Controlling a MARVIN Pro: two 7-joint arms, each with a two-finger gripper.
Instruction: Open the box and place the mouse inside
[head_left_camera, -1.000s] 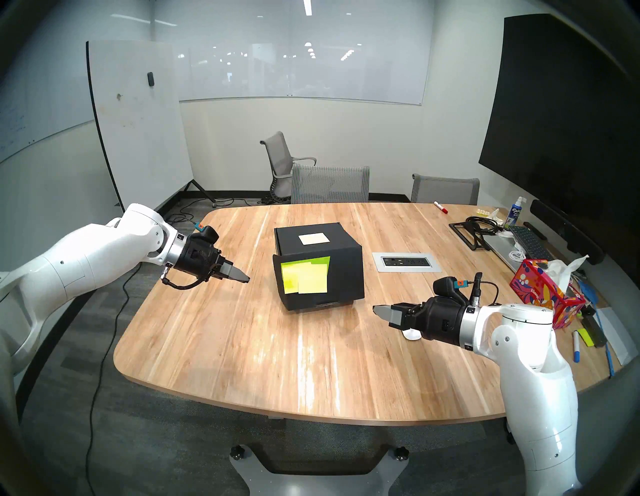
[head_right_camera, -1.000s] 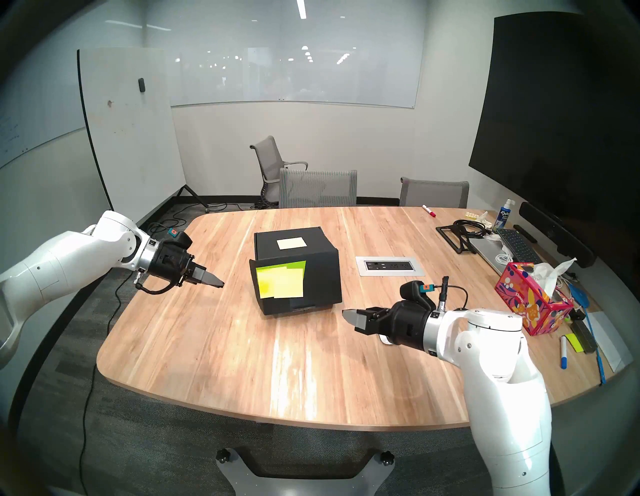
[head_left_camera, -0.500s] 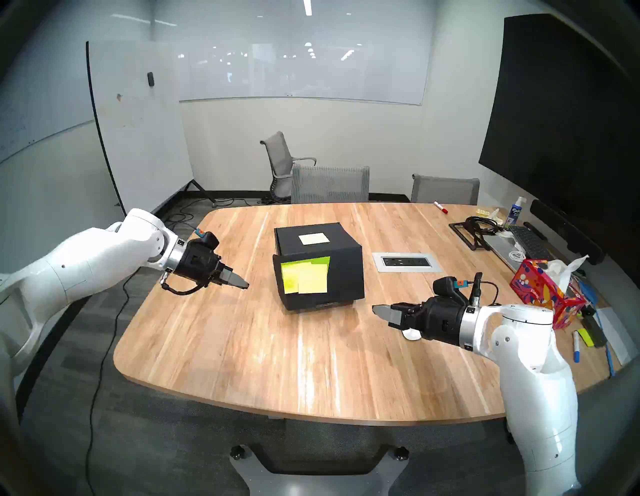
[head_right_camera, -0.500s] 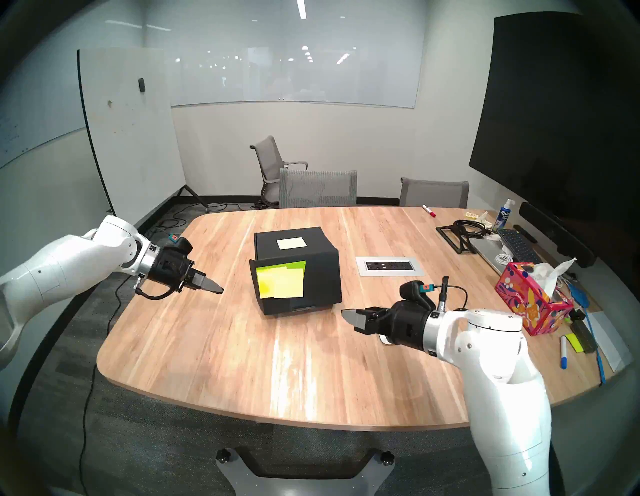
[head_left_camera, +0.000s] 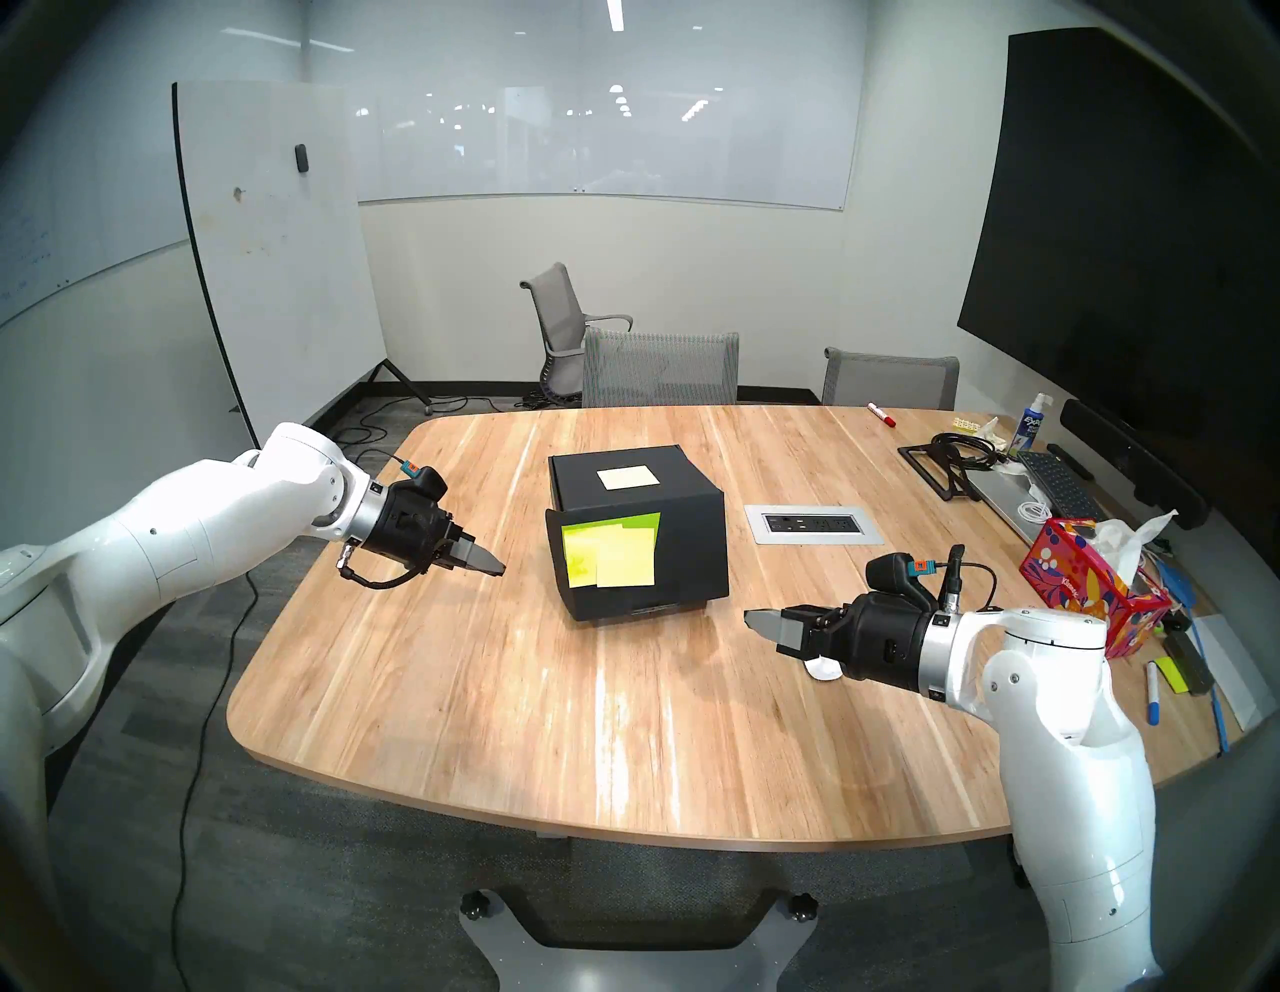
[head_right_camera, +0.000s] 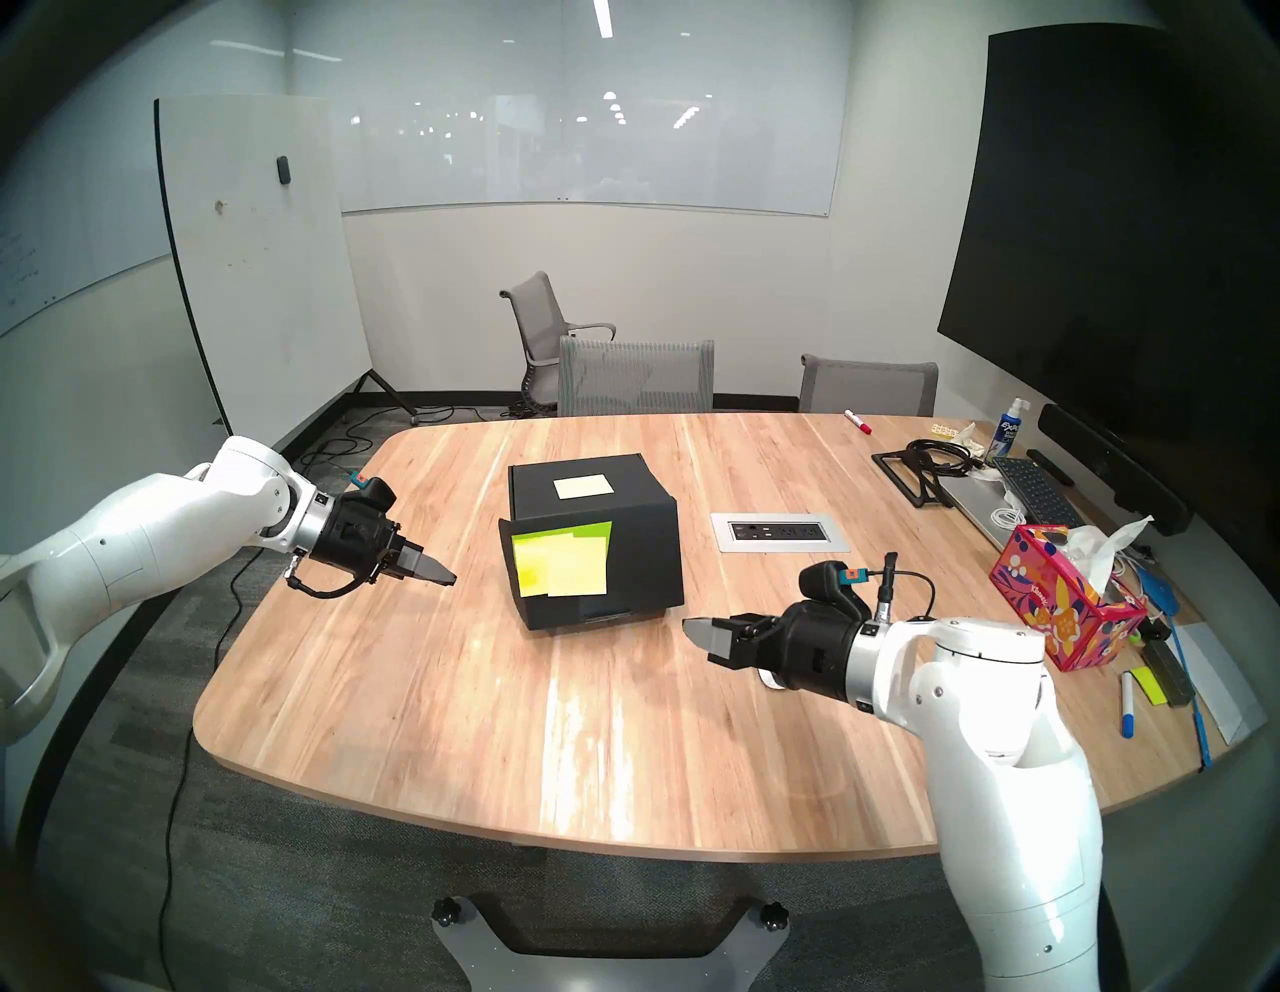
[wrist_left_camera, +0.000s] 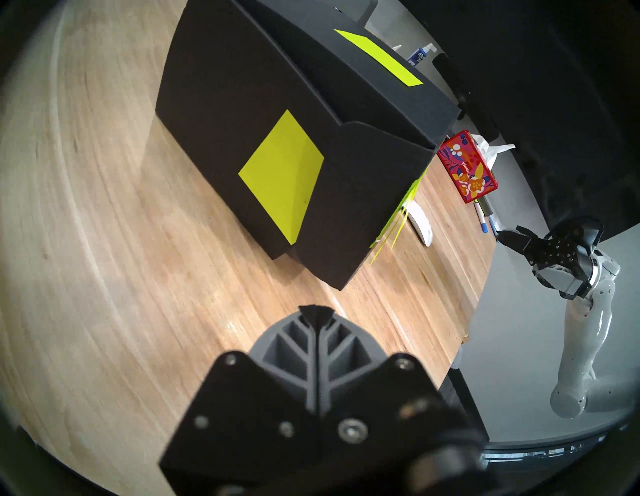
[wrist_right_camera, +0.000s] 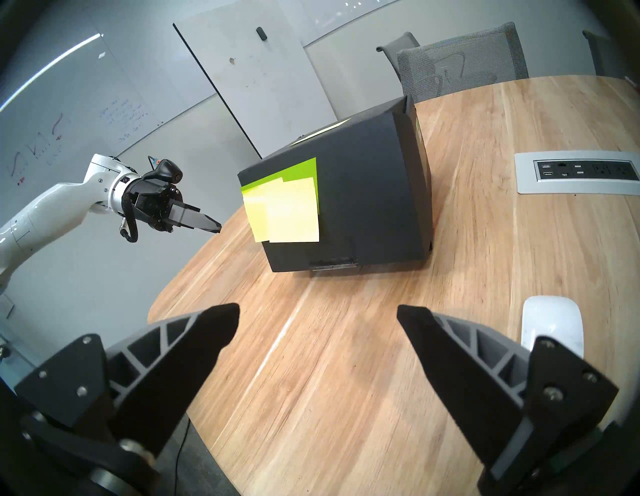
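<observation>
The left gripper (head_left_camera: 493, 567) has its jaws pressed together on nothing, beside the closed box (head_left_camera: 637, 533); use the joined tips to lift its front flap. The right gripper (wrist_right_camera: 317, 324) is spread and empty, the mouse (wrist_right_camera: 552, 322) on the table just right of it

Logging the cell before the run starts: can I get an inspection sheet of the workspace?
Surface: wooden table, bare at the front.
Job's things: black box closed, sticky notes on its front; white mouse on the table beside the right gripper.
Clutter: tissue box, pens, keyboard at the table's right edge.
Grippers: left gripper shut, short of the box; right gripper open, empty.
Cables: black cord on the floor, left.
Surroundings: whiteboards, grey chairs, dark screen.
</observation>
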